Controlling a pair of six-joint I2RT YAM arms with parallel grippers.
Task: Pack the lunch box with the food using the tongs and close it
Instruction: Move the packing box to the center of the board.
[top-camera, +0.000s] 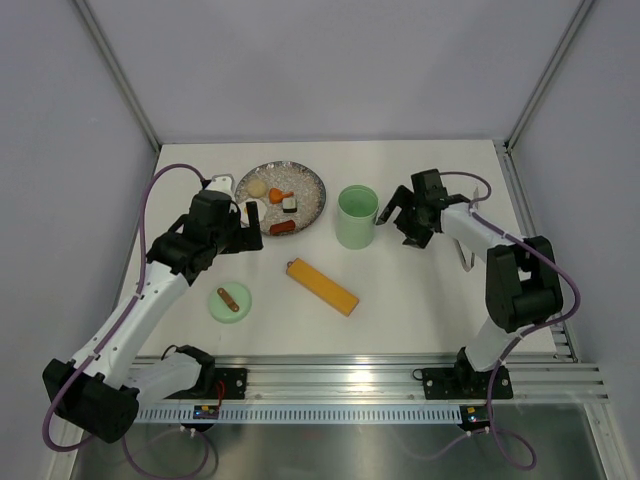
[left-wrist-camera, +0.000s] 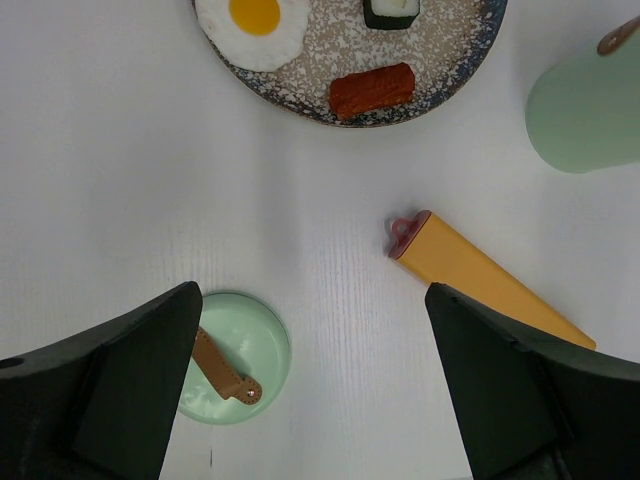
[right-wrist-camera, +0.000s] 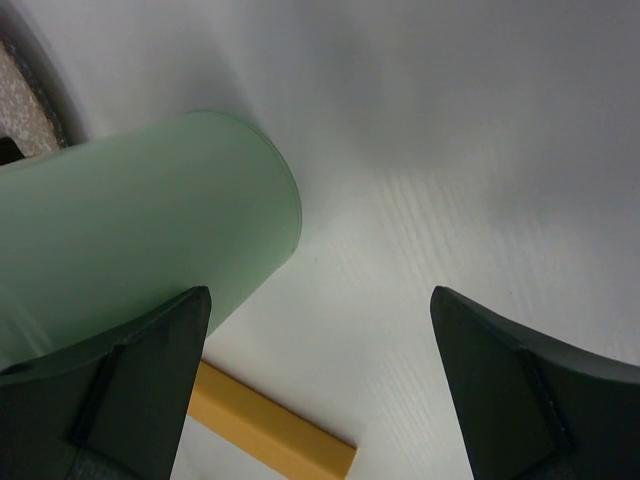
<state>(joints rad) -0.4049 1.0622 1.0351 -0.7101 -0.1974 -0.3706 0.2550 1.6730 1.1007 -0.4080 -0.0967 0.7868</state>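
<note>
The mint-green lunch box (top-camera: 356, 216) stands open and upright to the right of the grey speckled plate (top-camera: 310, 180). On the plate lie the food pieces: a cream round one (top-camera: 258, 187), an orange one (top-camera: 280, 195), a black-and-white one (top-camera: 290, 204) and a reddish-brown one (top-camera: 282, 228). The green lid (top-camera: 230, 301) with its brown handle lies flat at front left. My left gripper (top-camera: 255, 228) hovers open at the plate's near-left edge. My right gripper (top-camera: 398, 225) is open just right of the lunch box (right-wrist-camera: 130, 230). A slim grey tip of the tongs (top-camera: 466, 260) shows by the right forearm.
A long orange-yellow bar (top-camera: 322, 286) lies diagonally in front of the lunch box. In the left wrist view it (left-wrist-camera: 490, 285) sits right of the lid (left-wrist-camera: 245, 350), below the plate (left-wrist-camera: 440, 70). Grey walls enclose the table on three sides.
</note>
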